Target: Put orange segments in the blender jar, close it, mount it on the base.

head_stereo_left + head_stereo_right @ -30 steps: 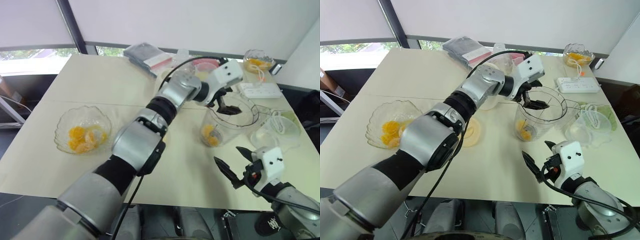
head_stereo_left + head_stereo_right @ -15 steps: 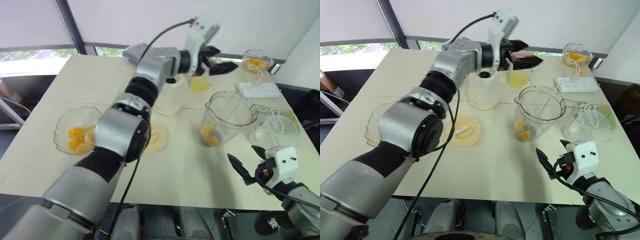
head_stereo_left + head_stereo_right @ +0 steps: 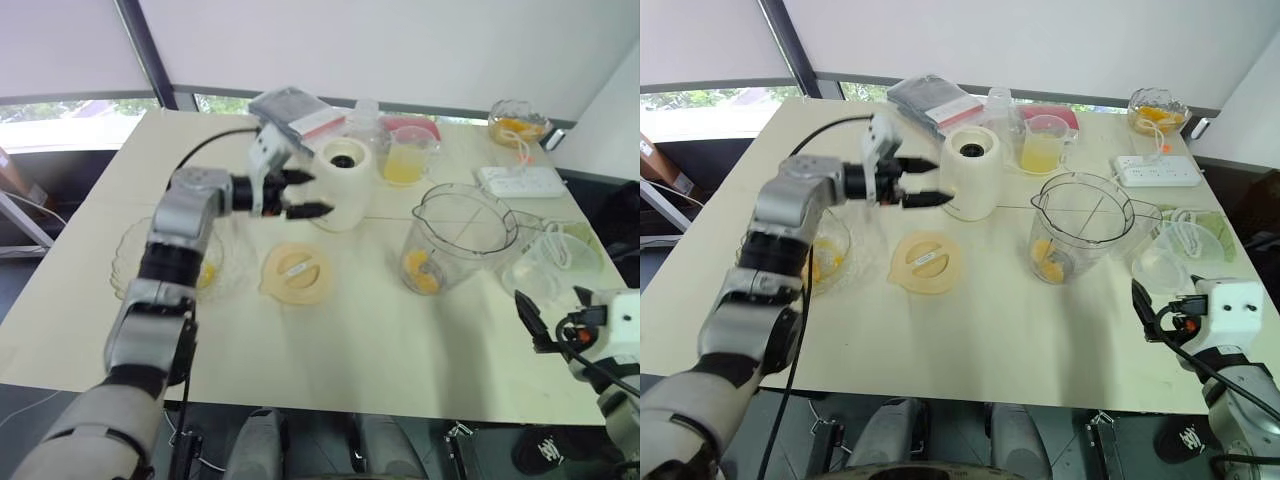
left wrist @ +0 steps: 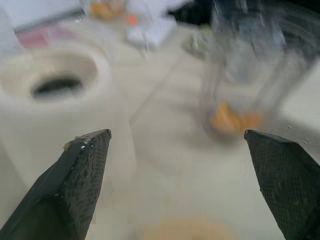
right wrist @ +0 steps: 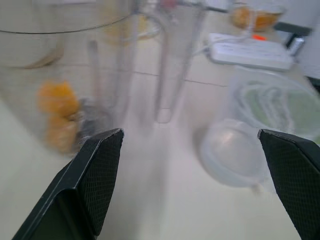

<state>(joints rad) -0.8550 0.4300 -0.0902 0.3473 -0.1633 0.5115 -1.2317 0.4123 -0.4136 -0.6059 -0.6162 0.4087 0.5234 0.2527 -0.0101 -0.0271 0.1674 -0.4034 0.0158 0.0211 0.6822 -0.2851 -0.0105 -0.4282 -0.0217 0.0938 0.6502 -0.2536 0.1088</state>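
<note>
left gripper point(image 3: 303, 194) spread open and empty just beside the white blender base point(image 3: 340, 186), right gripper point(image 5: 189, 132) wide open and empty near the front edge of the table point(image 3: 380, 350), as the lidless blender jar point(image 3: 458, 232) stands apart from the base with orange segments point(image 3: 421, 272) at its bottom, its cream lid point(image 3: 295, 273) lying flat nearby

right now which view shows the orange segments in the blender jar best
Right wrist view: close, side-on through the clear wall of the blender jar to the orange segments at its bottom. The eye views and left wrist view show them smaller.
</note>
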